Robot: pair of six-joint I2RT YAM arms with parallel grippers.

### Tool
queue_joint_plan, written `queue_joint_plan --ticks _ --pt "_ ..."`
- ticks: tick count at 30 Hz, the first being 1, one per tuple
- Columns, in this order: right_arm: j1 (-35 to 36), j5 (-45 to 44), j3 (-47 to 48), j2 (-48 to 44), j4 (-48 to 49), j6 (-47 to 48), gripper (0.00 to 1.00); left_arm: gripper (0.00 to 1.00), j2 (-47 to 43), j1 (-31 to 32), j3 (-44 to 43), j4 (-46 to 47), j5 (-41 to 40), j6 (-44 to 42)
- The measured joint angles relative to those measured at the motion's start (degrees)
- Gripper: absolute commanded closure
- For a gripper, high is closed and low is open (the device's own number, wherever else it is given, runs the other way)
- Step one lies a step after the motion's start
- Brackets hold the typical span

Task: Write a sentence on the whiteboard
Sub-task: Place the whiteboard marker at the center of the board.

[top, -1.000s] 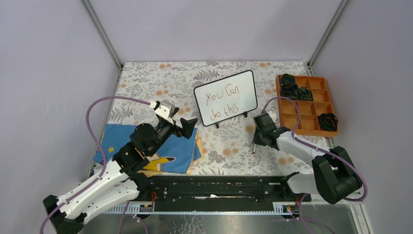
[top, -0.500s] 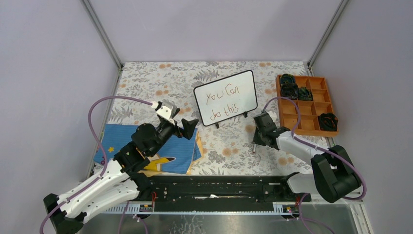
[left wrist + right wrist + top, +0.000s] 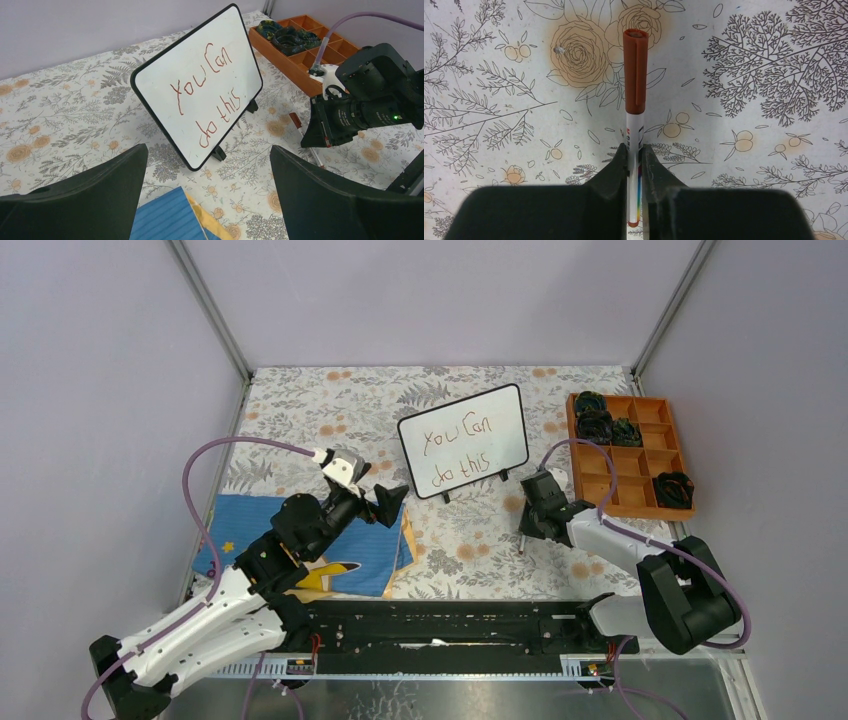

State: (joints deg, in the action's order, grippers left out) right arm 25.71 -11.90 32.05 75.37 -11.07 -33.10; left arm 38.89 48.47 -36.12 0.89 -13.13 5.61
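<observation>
The whiteboard (image 3: 497, 412) stands propped on its black feet mid-table. On it is the sentence (image 3: 455, 448) "You Can do this", in reddish-brown marker over two lines. The left wrist view faces the whiteboard (image 3: 165, 75) and the sentence (image 3: 210, 95). My left gripper (image 3: 372, 490) hovers open to the board's left, over a blue cloth; nothing is between its fingers (image 3: 100, 195). My right gripper (image 3: 524, 526) is low over the table, right of the board. It is shut on a capped brown-and-white marker (image 3: 635, 75), which points along the tablecloth.
An orange compartment tray (image 3: 625, 512) with dark bundles in some cells sits at the back right. A blue and yellow cloth (image 3: 235, 525) lies under the left arm. The black rail (image 3: 450, 625) runs along the near edge, and grey walls enclose the table.
The left gripper has shifted slightly. The right gripper stays low in the same place with the marker between its fingers.
</observation>
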Motion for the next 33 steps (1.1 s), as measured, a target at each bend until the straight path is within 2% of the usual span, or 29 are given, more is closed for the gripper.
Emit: queue_joint_plan --ticks 33 --pt "0.0 0.0 0.2 0.6 0.8 -0.2 0.74 0.01 0.4 0.7 0.0 0.0 -0.4 -0.2"
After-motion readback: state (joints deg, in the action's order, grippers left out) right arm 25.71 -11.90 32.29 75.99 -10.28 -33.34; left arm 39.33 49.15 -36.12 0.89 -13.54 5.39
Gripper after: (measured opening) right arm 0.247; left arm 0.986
